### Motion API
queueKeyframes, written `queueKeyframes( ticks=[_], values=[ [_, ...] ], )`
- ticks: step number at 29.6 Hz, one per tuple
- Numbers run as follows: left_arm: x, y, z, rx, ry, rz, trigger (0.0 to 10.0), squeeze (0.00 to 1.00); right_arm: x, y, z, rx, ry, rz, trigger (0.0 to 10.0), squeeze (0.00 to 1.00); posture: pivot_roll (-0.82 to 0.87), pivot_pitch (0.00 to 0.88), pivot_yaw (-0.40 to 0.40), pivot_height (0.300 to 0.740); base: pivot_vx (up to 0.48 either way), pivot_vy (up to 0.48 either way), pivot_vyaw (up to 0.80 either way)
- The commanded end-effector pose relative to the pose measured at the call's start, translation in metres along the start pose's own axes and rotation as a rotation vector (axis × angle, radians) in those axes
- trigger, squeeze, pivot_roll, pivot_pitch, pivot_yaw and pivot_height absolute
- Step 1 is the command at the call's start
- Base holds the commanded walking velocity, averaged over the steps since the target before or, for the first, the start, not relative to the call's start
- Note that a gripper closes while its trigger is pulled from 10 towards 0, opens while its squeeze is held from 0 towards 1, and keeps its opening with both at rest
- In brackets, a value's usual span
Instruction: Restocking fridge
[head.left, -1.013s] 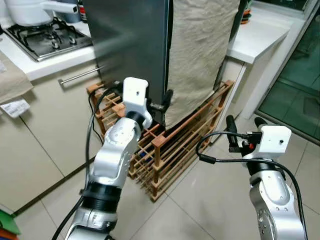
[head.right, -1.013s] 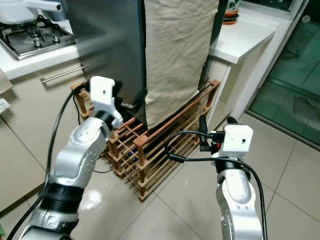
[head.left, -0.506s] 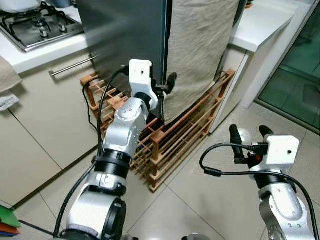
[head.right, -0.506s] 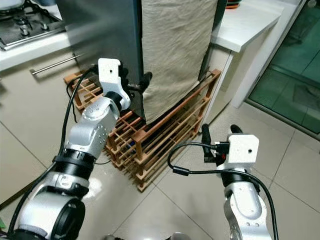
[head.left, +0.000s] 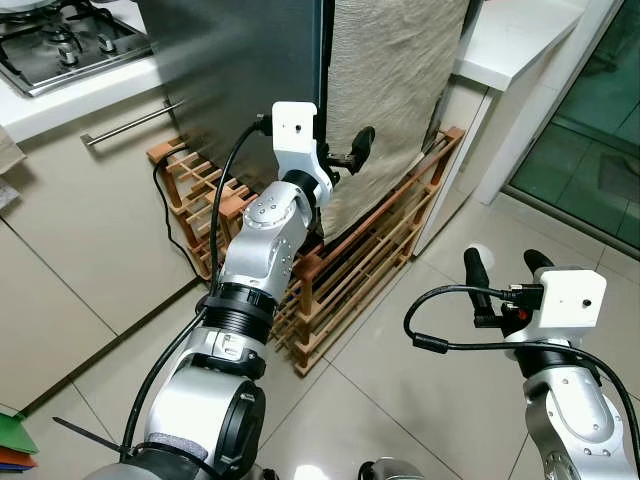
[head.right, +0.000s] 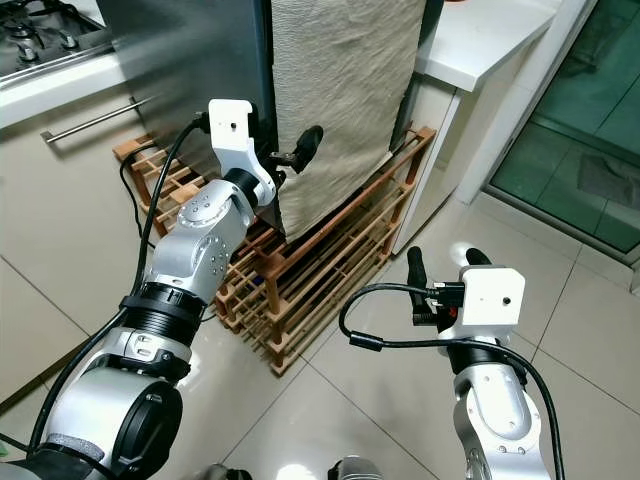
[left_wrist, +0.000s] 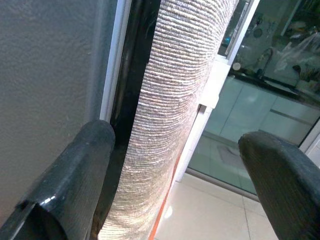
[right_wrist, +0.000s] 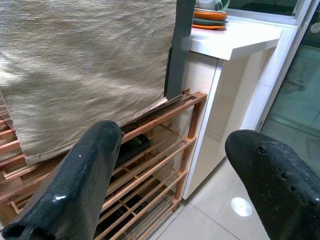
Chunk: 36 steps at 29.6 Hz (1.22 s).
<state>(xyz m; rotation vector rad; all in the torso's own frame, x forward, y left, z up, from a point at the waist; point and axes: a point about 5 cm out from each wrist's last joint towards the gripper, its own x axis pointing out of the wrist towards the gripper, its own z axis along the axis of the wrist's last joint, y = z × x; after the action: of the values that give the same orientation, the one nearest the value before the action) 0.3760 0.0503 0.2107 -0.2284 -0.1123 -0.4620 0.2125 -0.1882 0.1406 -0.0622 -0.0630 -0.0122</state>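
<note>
Fridge (head.left: 250, 70) on wooden rack (head.left: 360, 260), stove (head.left: 70, 40) left.

From my seat, the beige woven cloth (head.left: 395, 90) covers the fridge (head.left: 240, 80) side below it, and both run off the frame at twelve o'clock. I can't tell whether the left gripper (head.left: 340, 165) touches the door edge; one finger hides behind the arm. The wooden rack (head.left: 360, 260) is partly masked by that arm. The stove (head.left: 60, 40) is cropped at eleven o'clock.
</note>
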Motion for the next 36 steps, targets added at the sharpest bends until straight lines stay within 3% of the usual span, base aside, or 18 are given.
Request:
queueKeyframes(
  ticks=[1, 11, 18, 30, 36],
  values=[
    [0.006, -0.008, 0.004, 0.028, -0.012, -0.040, 10.0, 0.00, -0.002, -0.004, 0.000, -0.003, 0.009, -0.014, 10.0, 0.08, -0.29, 0.101, 0.006, 0.740, 0.000, 0.000, 0.00],
    [0.022, -0.020, 0.006, 0.081, -0.014, -0.051, 10.0, 0.00, 0.004, -0.001, 0.000, 0.001, 0.000, -0.012, 10.0, 0.08, -0.28, 0.086, 0.013, 0.740, 0.000, 0.000, 0.00],
    [0.030, -0.038, 0.009, 0.038, -0.029, -0.120, 10.0, 0.00, 0.007, 0.000, 0.000, 0.005, -0.008, -0.013, 10.0, 0.08, -0.28, 0.075, 0.021, 0.740, 0.000, 0.000, 0.00],
    [0.025, -0.098, 0.009, -0.155, -0.036, -0.563, 10.0, 0.00, 0.012, 0.000, 0.000, 0.010, -0.012, -0.013, 10.0, 0.08, -0.28, 0.074, 0.024, 0.740, 0.000, 0.000, 0.00],
    [0.023, -0.106, 0.010, -0.150, -0.046, -0.624, 10.0, 0.00, 0.014, 0.002, 0.000, 0.012, -0.012, -0.010, 10.0, 0.08, -0.28, 0.076, 0.022, 0.740, 0.000, 0.000, 0.00]
  ],
)
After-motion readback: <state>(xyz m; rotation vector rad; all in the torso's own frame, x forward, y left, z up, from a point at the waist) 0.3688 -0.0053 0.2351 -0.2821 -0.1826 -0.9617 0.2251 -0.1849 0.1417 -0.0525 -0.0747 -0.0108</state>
